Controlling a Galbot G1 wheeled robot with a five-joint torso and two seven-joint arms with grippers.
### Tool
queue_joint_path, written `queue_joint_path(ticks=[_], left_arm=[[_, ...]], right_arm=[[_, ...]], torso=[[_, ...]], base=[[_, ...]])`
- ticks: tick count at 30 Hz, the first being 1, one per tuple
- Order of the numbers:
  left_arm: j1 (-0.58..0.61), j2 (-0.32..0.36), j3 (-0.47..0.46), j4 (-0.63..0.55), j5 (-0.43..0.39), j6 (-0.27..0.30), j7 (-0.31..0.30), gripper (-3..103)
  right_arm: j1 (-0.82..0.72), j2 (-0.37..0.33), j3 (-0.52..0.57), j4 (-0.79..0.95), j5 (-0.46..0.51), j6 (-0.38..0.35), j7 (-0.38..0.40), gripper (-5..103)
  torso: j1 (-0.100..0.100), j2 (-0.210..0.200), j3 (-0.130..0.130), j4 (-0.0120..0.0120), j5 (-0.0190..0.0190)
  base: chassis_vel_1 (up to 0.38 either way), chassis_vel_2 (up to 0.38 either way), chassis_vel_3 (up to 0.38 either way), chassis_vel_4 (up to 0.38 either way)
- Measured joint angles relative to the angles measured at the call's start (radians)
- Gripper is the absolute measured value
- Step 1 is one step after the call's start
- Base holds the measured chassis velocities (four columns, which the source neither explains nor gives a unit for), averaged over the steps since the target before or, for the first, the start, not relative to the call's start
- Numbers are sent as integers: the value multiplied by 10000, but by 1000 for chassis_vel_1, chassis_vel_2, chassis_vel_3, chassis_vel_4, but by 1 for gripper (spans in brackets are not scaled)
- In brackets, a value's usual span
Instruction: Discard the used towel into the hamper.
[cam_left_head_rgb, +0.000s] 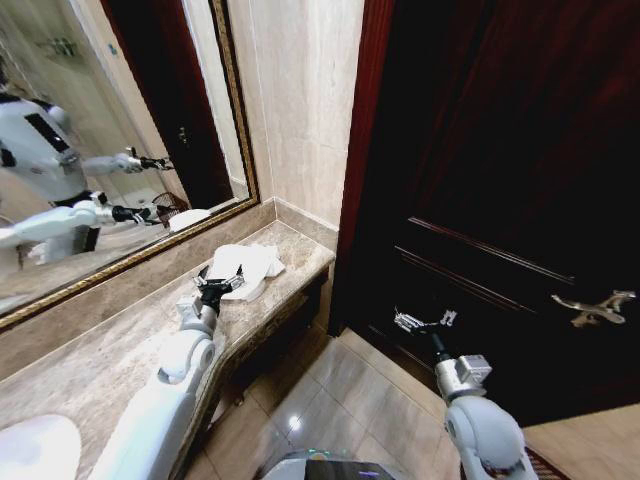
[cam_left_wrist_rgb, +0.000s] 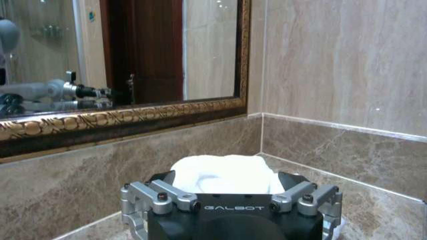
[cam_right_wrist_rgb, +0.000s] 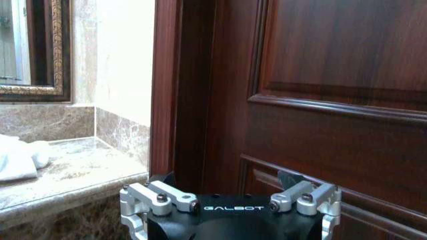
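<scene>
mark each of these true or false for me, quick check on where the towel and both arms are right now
1. The white towel lies on the marble counter near its corner by the wall. True.
2. The left gripper is over the counter, right at the towel. True.
3. The right gripper is holding the towel. False: it hangs in front of the dark wooden door, apart from the towel, with nothing in its jaws.
4. The towel is hanging from the door handle. False: it lies on the counter.
5. A gold-framed mirror hangs above the counter. True.
</scene>
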Motion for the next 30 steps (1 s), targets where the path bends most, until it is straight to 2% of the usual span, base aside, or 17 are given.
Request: queue_joint_path(ticks=[12, 16, 17, 25, 30], left_arm=[[-943, 332, 541, 525, -537, 682, -727, 100], [-1467, 668, 784, 637, -906, 1317, -921, 100], [-1467, 668, 784, 637, -906, 1317, -921, 100], [-1884, 992, 923, 592, -1655, 2829, -1334, 100], [-2116, 1117, 1042, 754, -1814, 3108, -1462, 100]], right_arm=[[5, -120, 96, -74, 77, -16, 88, 100], [24, -135, 84, -110, 75, -16, 92, 100], [24, -135, 84, -110, 75, -16, 92, 100], [79, -110, 73, -183, 62, 4, 96, 100], [81, -85, 93, -256, 58, 38, 97, 100]], torso=[[0, 0, 0, 0, -1], [0, 0, 0, -2, 0], [0, 0, 0, -2, 0], [0, 0, 0, 0, 0], [0, 0, 0, 0, 0]], base=[[0, 0, 0, 0], [0, 0, 0, 0], [0, 0, 0, 0], [0, 0, 0, 0], [0, 0, 0, 0]])
